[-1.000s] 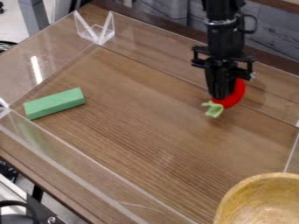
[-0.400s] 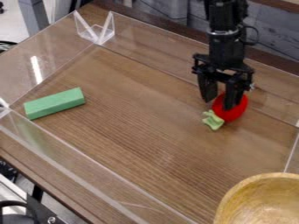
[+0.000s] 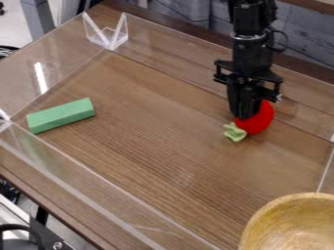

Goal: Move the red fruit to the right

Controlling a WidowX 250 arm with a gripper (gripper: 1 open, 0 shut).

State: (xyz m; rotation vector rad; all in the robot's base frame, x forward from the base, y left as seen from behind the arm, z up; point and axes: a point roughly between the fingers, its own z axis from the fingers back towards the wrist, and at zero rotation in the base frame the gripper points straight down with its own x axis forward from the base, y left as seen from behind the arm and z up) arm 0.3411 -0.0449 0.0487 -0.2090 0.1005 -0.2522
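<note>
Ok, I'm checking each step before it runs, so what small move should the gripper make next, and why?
Probably finish closing the gripper gently where it is, before any lift or shift right: its fingers are down at the strawberry, on the side by the pale green cap, but the view doesn't show a firm grip.

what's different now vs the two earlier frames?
Gripper: fingers close together first, then spread over the strawberry, now drawn partway in again; can't tell if it grips. Strawberry's a bit nearer the front than in the first frame. Green block and yellow bowl stayed put.
</note>
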